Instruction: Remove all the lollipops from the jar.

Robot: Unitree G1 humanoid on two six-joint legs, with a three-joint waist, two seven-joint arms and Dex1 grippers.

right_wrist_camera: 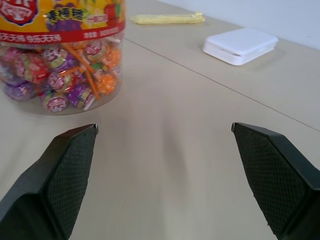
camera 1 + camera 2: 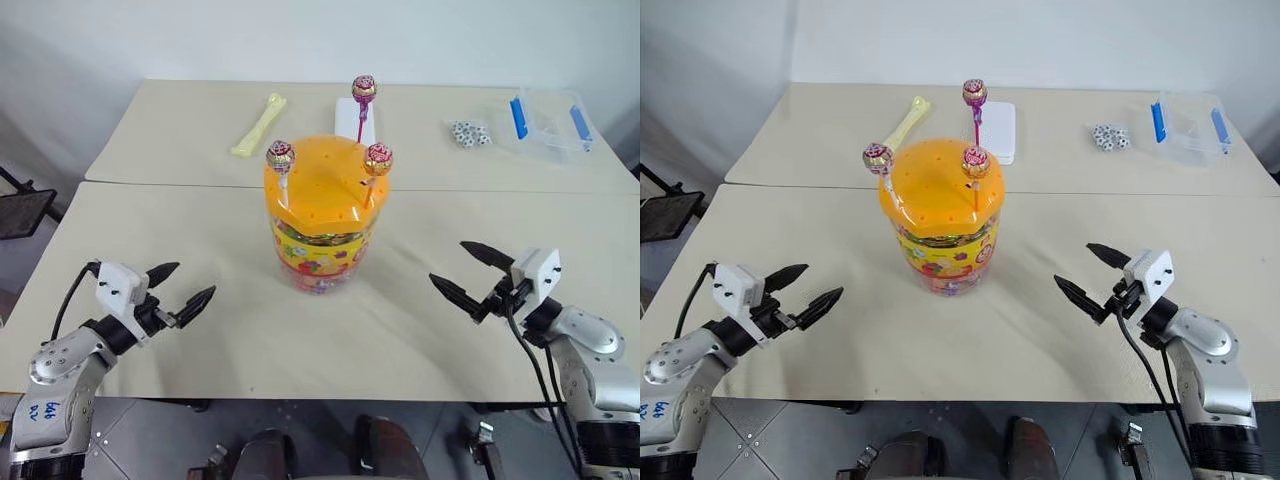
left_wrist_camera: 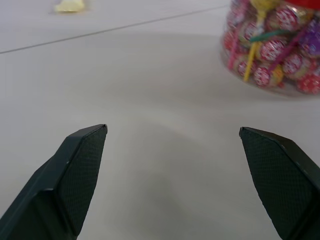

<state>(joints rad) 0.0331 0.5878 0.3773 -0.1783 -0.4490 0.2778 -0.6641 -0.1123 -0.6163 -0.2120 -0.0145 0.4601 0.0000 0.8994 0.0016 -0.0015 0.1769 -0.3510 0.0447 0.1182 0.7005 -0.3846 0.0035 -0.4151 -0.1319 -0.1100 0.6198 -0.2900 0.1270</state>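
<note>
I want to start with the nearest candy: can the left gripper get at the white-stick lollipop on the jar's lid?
Probably yes. The left gripper is open, and nothing lies on the table between it and the jar. The white-stick lollipop stands on the lid's near left edge, apart from the others.

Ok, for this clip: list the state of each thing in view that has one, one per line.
jar: upright, orange lid on.
lollipops: three standing in the lid's holes, none removed.
left tool: open, empty.
right tool: open, empty.
clear box: far right; open or closed unclear.
bone toy: lying flat.
</note>
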